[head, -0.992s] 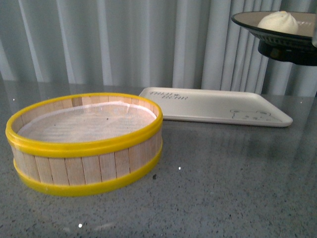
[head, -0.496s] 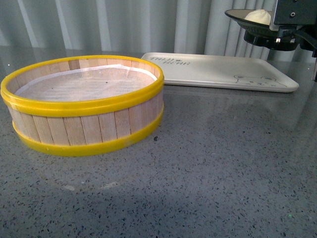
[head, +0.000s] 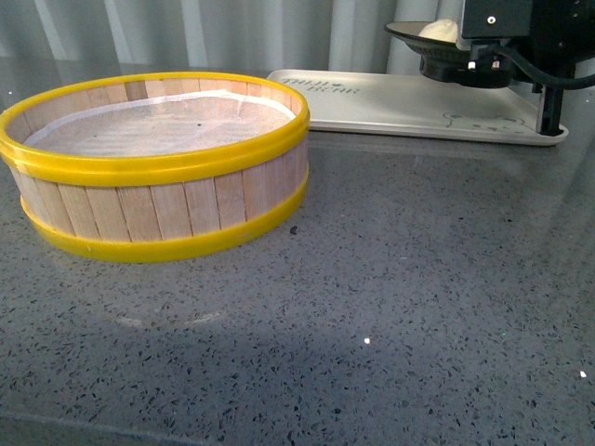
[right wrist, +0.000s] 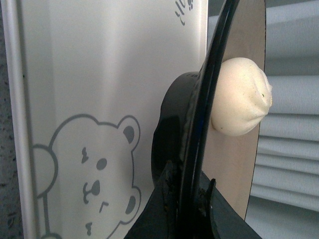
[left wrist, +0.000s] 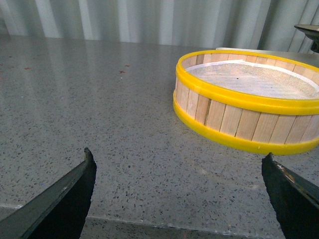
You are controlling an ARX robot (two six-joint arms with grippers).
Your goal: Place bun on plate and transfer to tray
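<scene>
Surface: grey speckled stone counter (head: pixel 418 307), glossy, with faint reflections. A pale pleated curtain (head: pixel 232 32) closed off the room behind it.

Nearest, in the left wrist view, we saw the left gripper (left wrist: pixel 179 160) low over bare counter, jaws spread wide with nothing between them. Only the two dark fingertips (left wrist: pixel 79 184) showed.

Next, one round wooden basket (head: pixel 158 214) with yellow bands stood on the counter, lined with white paper.

Behind it lay one cream tray (head: pixel 390 102), flat on the counter just past the basket's far side. Its right end was partly hidden behind the right arm. Its printed lettering was too small to read.

Farthest, one black-rimmed plate (head: pixel 414 32) was over the tray's right part. The right wrist view showed the right gripper (right wrist: pixel 187 199) clenched on the plate's rim, with the tray's bear drawing behind it, partly cut off.

One white bun (right wrist: pixel 241 97) sat on the plate's tan inside. From the front we saw only its top above the rim.

We could not tell whether the plate's foot touched the tray.
</scene>
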